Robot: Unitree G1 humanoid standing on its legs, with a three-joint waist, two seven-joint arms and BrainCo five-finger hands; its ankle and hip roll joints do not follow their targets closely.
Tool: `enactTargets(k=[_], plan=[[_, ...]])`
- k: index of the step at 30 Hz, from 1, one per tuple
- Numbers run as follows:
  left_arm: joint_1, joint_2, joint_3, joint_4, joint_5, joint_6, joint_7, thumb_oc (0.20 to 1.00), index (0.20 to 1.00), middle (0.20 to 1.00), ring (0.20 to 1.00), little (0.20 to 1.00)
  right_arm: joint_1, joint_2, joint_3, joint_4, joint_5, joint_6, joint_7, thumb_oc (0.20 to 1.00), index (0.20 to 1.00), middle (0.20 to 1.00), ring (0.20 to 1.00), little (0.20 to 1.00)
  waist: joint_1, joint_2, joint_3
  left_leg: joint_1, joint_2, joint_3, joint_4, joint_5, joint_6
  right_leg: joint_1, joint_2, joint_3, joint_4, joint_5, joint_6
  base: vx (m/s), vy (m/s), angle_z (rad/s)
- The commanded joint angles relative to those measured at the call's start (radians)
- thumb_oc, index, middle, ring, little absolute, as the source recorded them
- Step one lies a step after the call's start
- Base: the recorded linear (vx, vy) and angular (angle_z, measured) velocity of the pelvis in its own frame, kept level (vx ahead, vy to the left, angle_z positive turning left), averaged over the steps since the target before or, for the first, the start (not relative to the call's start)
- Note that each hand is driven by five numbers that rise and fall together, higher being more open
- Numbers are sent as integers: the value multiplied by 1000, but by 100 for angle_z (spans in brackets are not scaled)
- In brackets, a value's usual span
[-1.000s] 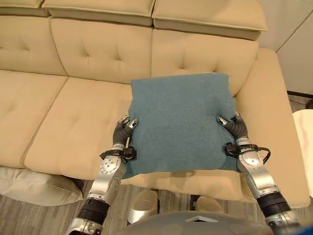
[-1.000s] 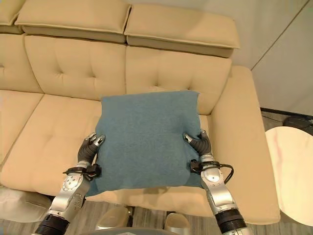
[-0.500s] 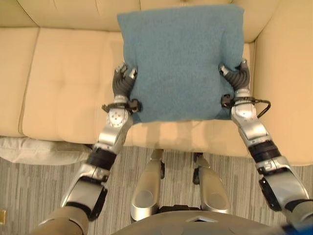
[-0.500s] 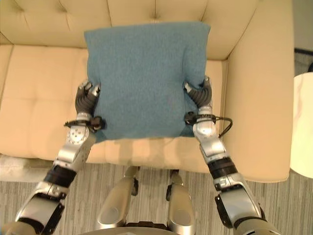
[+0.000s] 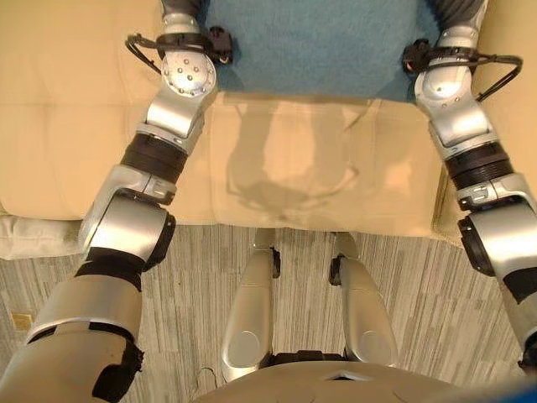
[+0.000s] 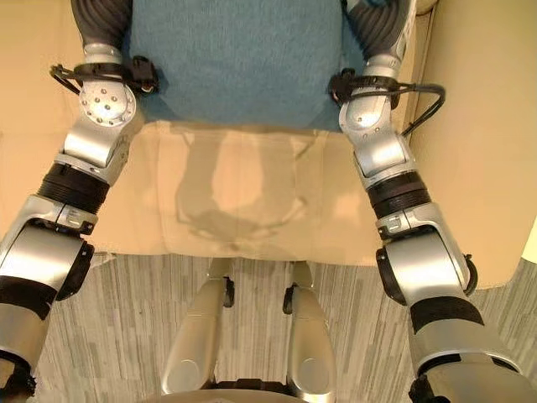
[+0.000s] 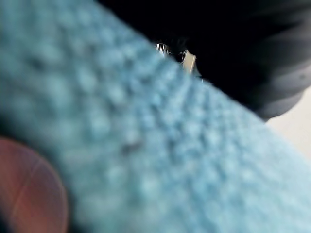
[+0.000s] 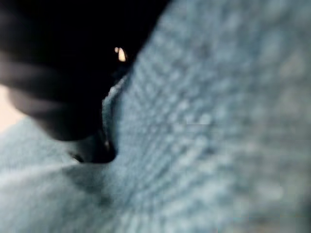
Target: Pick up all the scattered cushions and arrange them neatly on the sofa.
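Field note, one blue-teal square fabric cushion (image 6: 239,59) in my grasp, held over the cream upholstered sofa seat (image 6: 243,193), its near edge hanging just above the seat and casting a soft shadow on it. My left hand (image 6: 101,21) sits at the cushion's left edge, my right hand (image 6: 377,25) at its right edge; I see the dark ribbed covers and wrists against the fabric, but the fingers run out of sight past the top of the head views. In the wrist views, knitted blue cloth presses right against each dark cover, so I judge contact on both sides, yet whether the fingers are curled round the edges I cannot tell. Risks from here: if one side lets go first, the cushion would likely swing and drop skewed on the seat; if both let go here, it would likely settle well back on the seat, away from the front lip. A pale flat cushion (image 5: 38,239) lies on that floor, left of the seat's front edge, not yet collected. Orientation: the cushion looks roughly square, so no clear long axis; its face is turned up toward me, its near edge parallel to the seat's front edge.
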Motion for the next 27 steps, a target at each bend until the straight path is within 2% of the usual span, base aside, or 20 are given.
enactTargets(k=[1,5,7,8,9,10,11,12,16,21,24,27], plan=[[-39,-54,-55,-48,139,-139,57,200,200,200,200,200,-34,41,67,-60,-169,-79,-87,200,200,200,200,200,-1,-49,-227,11,9,20,3,-127,-70,-66,-24,-15,4,-8,60,48,-13,-3],[-169,-66,-124,116,107,-122,61,200,200,200,200,200,-161,31,138,87,-139,-56,-119,200,200,200,200,200,-2,-53,-246,-42,12,7,3,-119,-71,-119,-22,-17,4,0,68,14,-14,1],[-239,-69,-166,199,80,-110,30,200,200,200,200,200,-222,20,178,173,-91,-41,-99,200,200,200,200,200,-2,-56,-248,-69,13,0,3,-112,-73,-147,-17,-16,4,7,71,9,-37,4],[-273,-76,-187,248,58,-108,13,485,485,485,485,485,-246,18,204,225,-57,-47,-74,200,200,200,200,200,-1,-58,-247,-77,14,-3,3,-108,-73,-156,-16,-16,4,9,71,-13,-42,1],[-301,-72,-201,279,45,-105,-1,1000,1000,1000,1000,1000,-275,17,236,281,-13,-47,-41,379,379,379,379,379,0,-61,-245,-85,13,-8,3,-104,-74,-163,-13,-17,4,12,72,-16,-35,-1],[-322,-72,-220,310,16,-101,-28,1000,1000,1000,1000,1000,-295,11,264,324,34,-40,-7,671,671,671,671,671,0,-63,-244,-96,14,-10,3,-99,-75,-170,-11,-19,4,14,72,-15,-29,-7],[-343,-77,-233,339,-10,-98,-45,1000,1000,1000,1000,1000,-308,10,289,364,74,-33,30,1000,1000,1000,1000,1000,1,-62,-242,-102,15,-11,3,-96,-75,-178,-11,-19,4,16,72,-16,-45,-7],[-362,-92,-251,385,-69,-89,-90,1000,1000,1000,1000,1000,-324,12,320,428,146,-12,89,1000,1000,1000,1000,1000,-1,-64,-234,-114,17,-14,3,-88,-77,-190,-7,-25,4,20,71,-12,-28,-12],[-326,-102,-254,416,-80,-65,-125,1000,1000,1000,1000,1000,-307,28,324,453,200,-10,128,1000,1000,1000,1000,1000,1,-65,-230,-119,18,-17,3,-84,-79,-198,-3,-25,4,22,70,-6,-12,-3],[-241,-129,-207,453,-154,-63,-161,1000,1000,1000,1000,1000,-280,26,332,483,214,1,161,1000,1000,1000,1000,1000,4,-67,-233,-127,17,-20,3,-78,-81,-210,-2,-28,4,25,69,-9,-8,7],[-211,-115,-184,441,-173,-65,-165,1000,1000,1000,1000,1000,-262,8,323,472,224,0,166,1000,1000,1000,1000,1000,6,-67,-234,-125,18,-20,3,-77,-83,-208,-1,-30,4,22,68,-2,-3,1],[-168,-60,-160,417,-175,-69,-176,1000,1000,1000,1000,1000,-225,-34,302,447,234,-4,176,1000,1000,1000,1000,1000,8,-69,-236,-110,19,-22,3,-79,-86,-196,-1,-36,4,20,69,2,-7,-2]])
